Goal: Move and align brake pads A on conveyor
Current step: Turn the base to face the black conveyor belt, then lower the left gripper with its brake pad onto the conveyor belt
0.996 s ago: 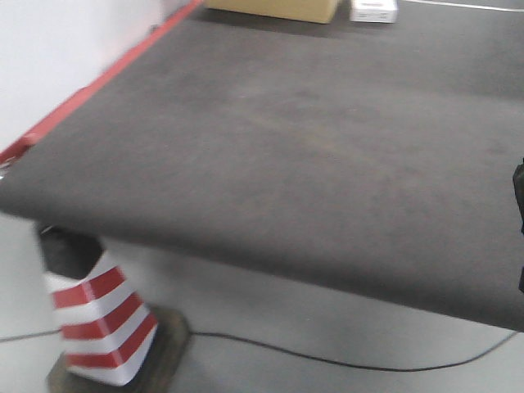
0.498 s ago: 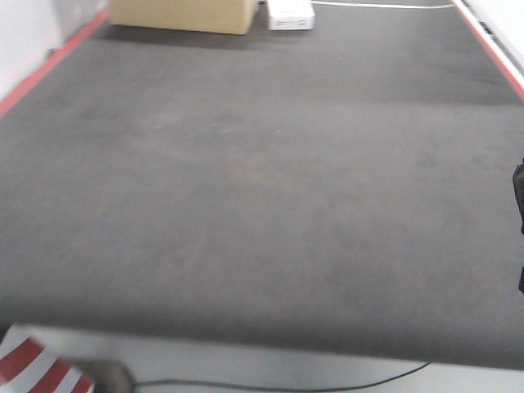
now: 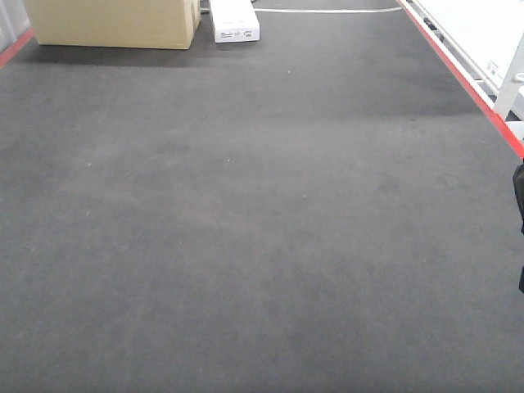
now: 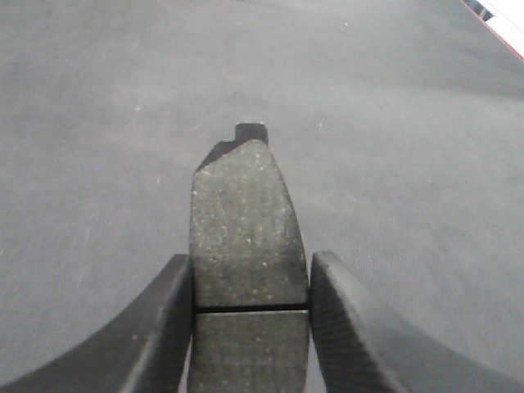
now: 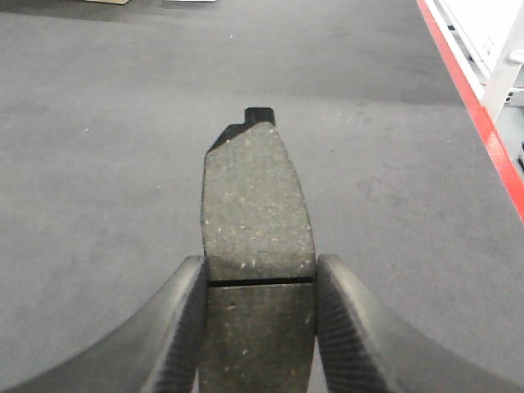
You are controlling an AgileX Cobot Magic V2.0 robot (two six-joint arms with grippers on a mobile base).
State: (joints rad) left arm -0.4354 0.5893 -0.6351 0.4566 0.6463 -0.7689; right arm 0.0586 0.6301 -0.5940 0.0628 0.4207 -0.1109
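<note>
Nearest, in the left wrist view, the left gripper [image 4: 251, 274] was clenched on a brake pad [image 4: 246, 213]. Its 2 fingers pressed the pad's long edges about at the centre groove, so the friction face looked up and the far half stuck out ahead, with the black backing-plate tab at the tip. The right gripper [image 5: 259, 274] grasped a second brake pad [image 5: 258, 196] in the same way. Holding each at its middle probably kept it balanced and level, ready to be laid flat. Both pads were over the conveyor [image 3: 262, 246], pointing along the belt toward its far end. They did not touch the felt; there was a clear gap beneath them. Beyond them the belt in view carried no pads, so placing and lining up seemed not yet begun. The red rail [image 3: 458, 78] ran along the right edge and might serve as a line to square the pads against. At the far end sat a cardboard box [image 3: 110, 23] and, just beside it on the right, a small white box [image 3: 233, 20], both well apart from the 2 grippers.
</note>
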